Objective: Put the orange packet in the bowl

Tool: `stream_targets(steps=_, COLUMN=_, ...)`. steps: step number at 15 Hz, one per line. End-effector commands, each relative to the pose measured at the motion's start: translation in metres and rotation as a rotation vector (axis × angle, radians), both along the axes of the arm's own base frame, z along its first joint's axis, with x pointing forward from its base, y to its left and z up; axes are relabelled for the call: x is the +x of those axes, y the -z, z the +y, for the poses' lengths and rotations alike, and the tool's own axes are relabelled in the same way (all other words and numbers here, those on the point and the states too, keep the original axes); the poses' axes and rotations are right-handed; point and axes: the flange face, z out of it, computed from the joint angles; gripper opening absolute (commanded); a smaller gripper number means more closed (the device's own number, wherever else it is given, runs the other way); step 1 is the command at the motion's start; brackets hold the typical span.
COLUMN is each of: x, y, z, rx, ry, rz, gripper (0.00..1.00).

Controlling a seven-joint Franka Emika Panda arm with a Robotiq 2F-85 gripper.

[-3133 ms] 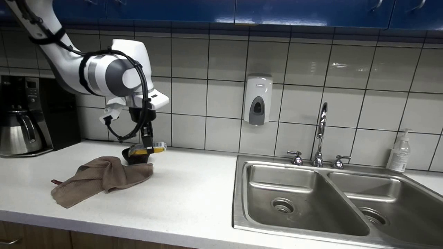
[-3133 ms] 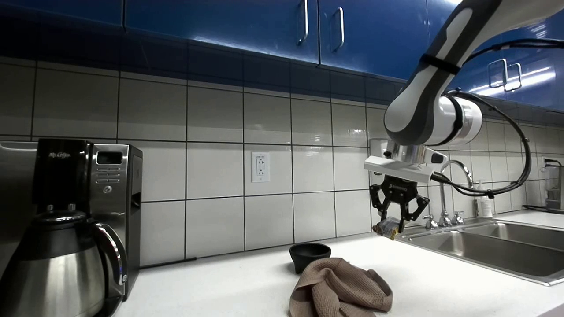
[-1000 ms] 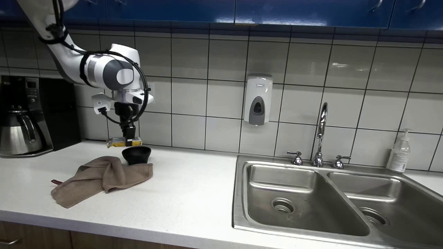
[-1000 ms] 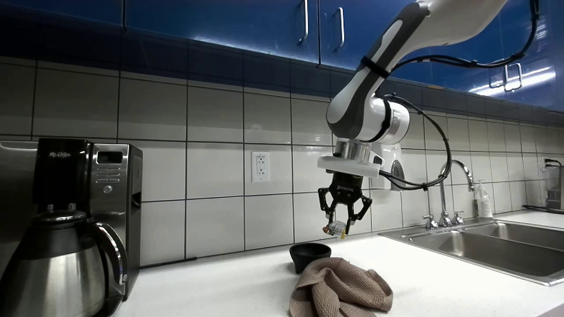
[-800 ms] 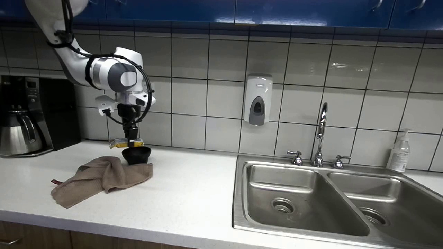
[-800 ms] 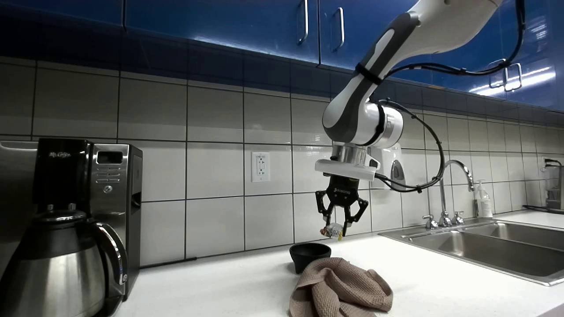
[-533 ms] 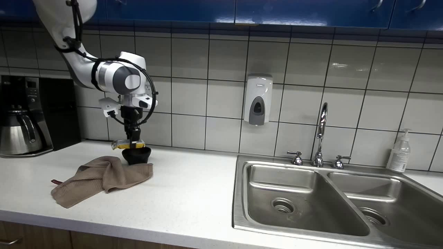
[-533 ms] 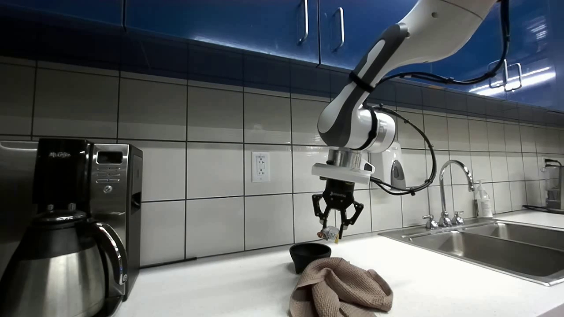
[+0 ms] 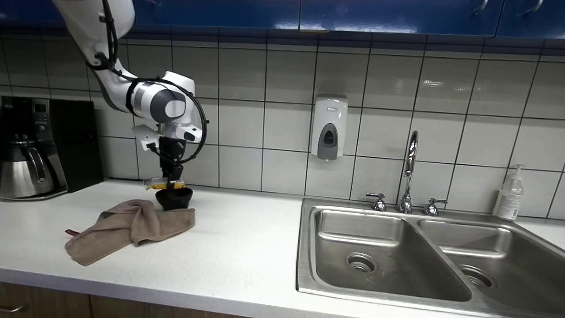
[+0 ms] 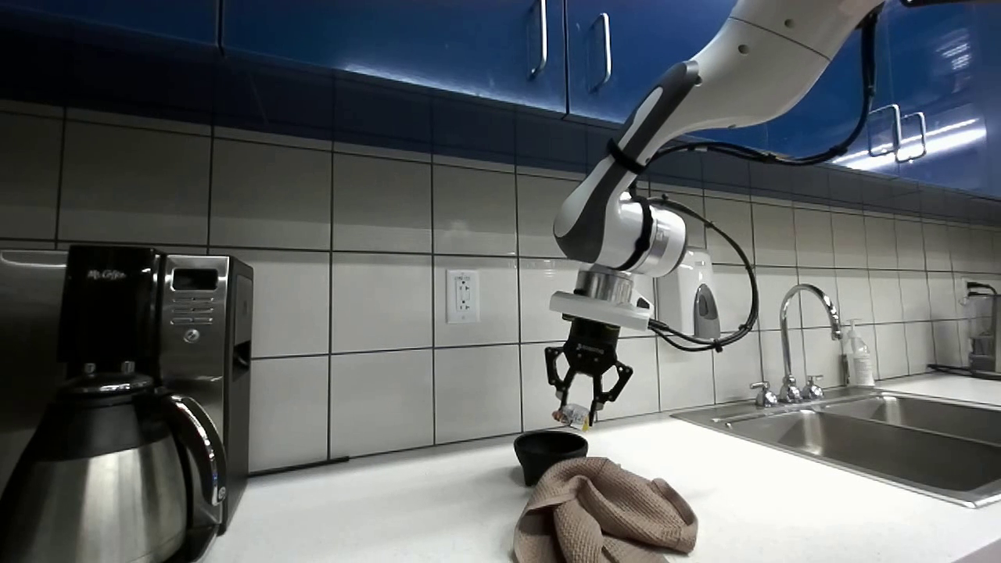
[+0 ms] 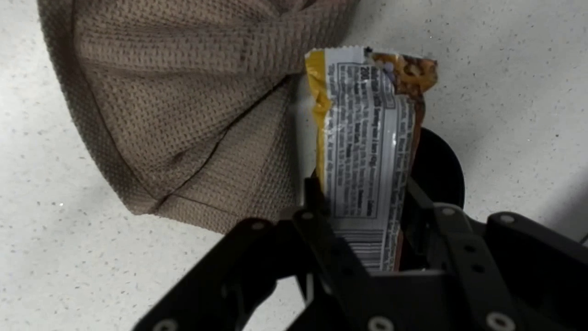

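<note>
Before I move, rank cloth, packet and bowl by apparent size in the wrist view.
Largest: cloth, cut off by the frame.
Next: packet, nearer the camera.
Smallest: bowl, by what shows; the packet hides much of it, full size unsure.

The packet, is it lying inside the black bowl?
No, in an exterior view the gripper holds the packet up in the air, and no part of it is down in the black bowl.

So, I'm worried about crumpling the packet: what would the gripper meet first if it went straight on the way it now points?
Probably the black bowl: the gripper points down, and the packet it holds would likely touch the bowl's edge first, though exact alignment and depth are unclear.
</note>
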Motion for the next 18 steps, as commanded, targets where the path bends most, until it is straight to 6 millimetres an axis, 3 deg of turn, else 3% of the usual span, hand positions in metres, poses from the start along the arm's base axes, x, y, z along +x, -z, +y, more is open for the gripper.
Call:
stream_targets(steps=1, x=0.016, y=-0.008, z=-0.007, rx=0.03, ry=-0.036, rz=0.022, gripper=0.18)
stream_targets(steps=18, x=0.036, y=0.024, z=-0.014, rx=0.073, ry=-0.038, rz=0.135, gripper=0.18)
